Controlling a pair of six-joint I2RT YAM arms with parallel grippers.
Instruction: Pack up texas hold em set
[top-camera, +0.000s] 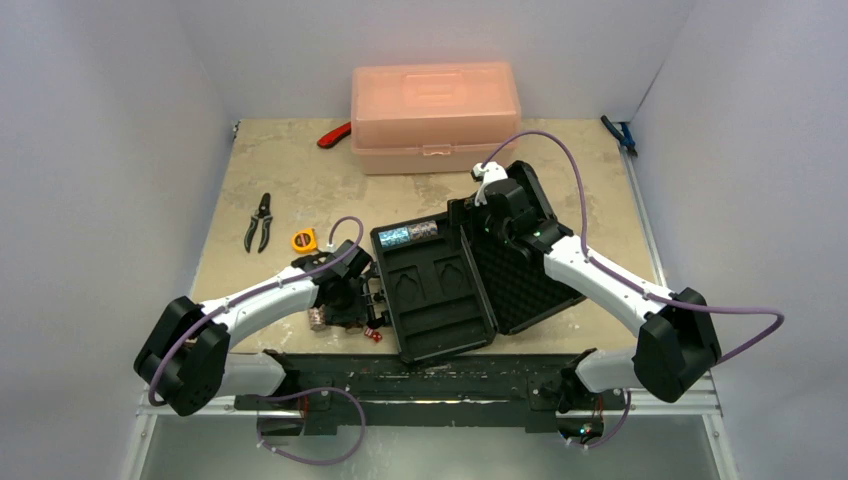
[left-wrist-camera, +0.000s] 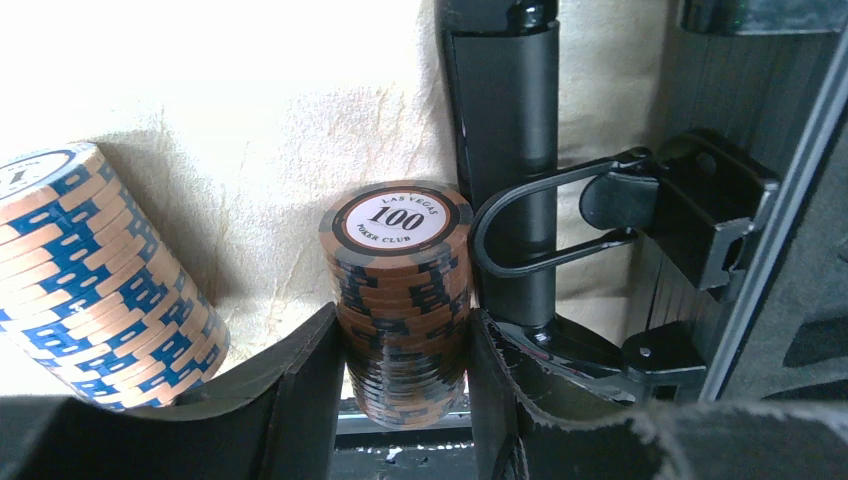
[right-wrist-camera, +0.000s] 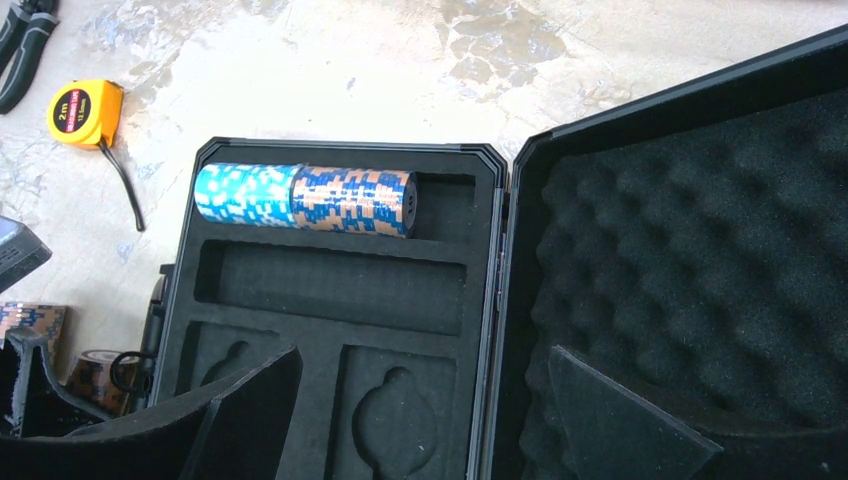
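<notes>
Item 1: a translucent pink plastic box, lid closed, is placed at the far edge of the table, near the middle.
Item 2: a red-handled tool is laid just beside the box's left end, partly hidden behind it; its type cannot be told.
Item 3: a blue-handled tool is laid at the far right corner.
Item 4: black-handled pliers are laid flat on the left side, well apart from the box.
Item 5: a small yellow tape measure is set just right of the pliers, its black strap trailed across the surface.
</notes>
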